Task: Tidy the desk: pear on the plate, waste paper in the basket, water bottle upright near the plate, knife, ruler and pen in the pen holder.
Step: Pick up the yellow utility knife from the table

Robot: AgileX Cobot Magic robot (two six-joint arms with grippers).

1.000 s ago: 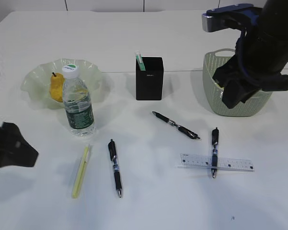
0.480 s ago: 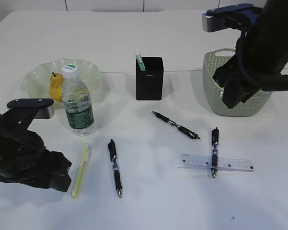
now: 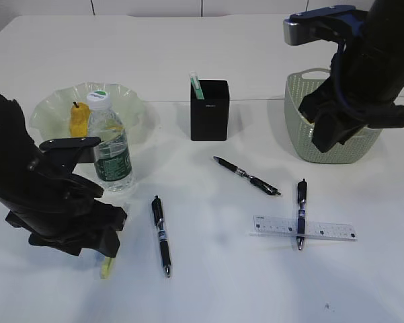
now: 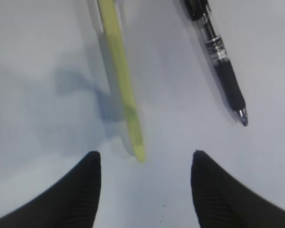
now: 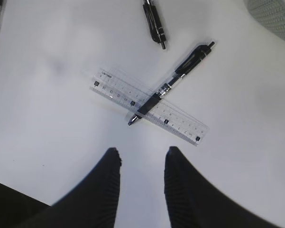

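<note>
Knife (image 4: 119, 78), yellow-green, lay flat on desk ahead of L gripper (image 4: 146, 164), jaws spread, nothing held. I judged it light, stiff, thin, prob slippery; best pinched mid-handle across width.

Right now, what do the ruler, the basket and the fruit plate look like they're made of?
Ruler: clear plastic, probably; the table shows through it. Basket: pale green molded plastic by the look, its wall a regular perforated lattice. Plate: translucent, glossy, ruffled rim; glass or plastic, can't tell which.
</note>
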